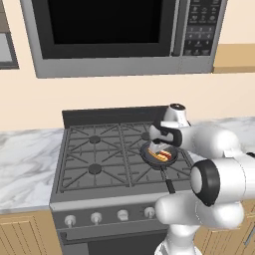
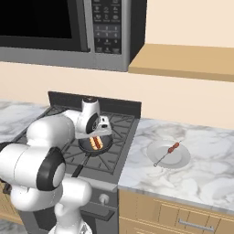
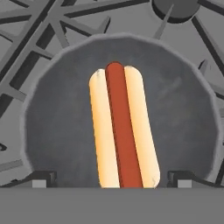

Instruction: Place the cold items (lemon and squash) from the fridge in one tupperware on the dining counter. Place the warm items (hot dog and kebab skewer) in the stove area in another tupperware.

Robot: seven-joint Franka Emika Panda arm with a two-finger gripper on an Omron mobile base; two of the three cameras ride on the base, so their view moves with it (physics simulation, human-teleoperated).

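A hot dog (image 3: 122, 131) in a pale bun lies in a dark round pan (image 3: 57, 127) on the front right burner of the stove (image 1: 94, 154). My gripper (image 3: 113, 178) hangs open just above the hot dog (image 1: 162, 155), its two fingertips standing on either side of the bun's near end without touching it. From the right, the hand (image 2: 98, 135) points down over the pan (image 2: 87, 147). The kebab skewer (image 2: 172, 148) lies on a white plate (image 2: 176, 160) on the marble counter right of the stove. The lemon, squash and tupperware are out of view.
A microwave (image 1: 109, 30) hangs above the stove. The pan's black handle (image 1: 169, 185) points toward the stove's front edge. Marble counter (image 1: 25, 159) runs on both sides, and a wooden shelf (image 2: 183, 61) juts out above the right counter.
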